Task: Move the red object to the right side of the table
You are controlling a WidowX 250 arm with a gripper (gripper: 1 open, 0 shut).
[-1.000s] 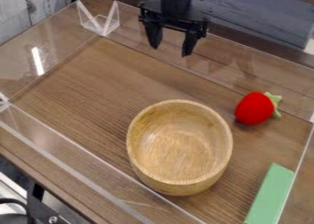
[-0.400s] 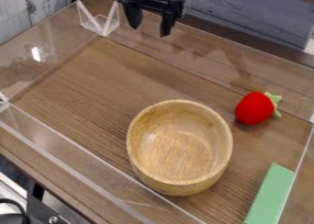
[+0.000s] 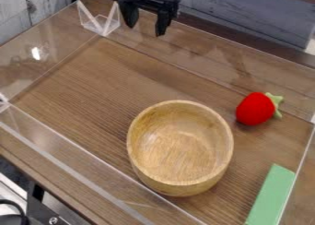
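Shifted leftward along the far edge of the counter since the earlier frame, the black tool now lies nearer the far left corner, its two fingers spread wide with nothing held between them; the bowl, the block and the strawberry keep their positions. The counter, a brown wood-grain surface, is the largest element and is bordered by low transparent walls. Next in size is the round wooden bowl, pale tan and open upward, situated toward the near edge and right of the middle; its smooth interior is visible. The flat green block is smaller and elongated, lying near the near right corner, to the right of the bowl and apart from it, with its long side slanting slightly. A clear angular piece stands at the far left corner, to the left of the tool. Smallest is the red strawberry, resting near the right edge, beyond the green block and apart from the bowl, its leafy green cap directed toward the right.
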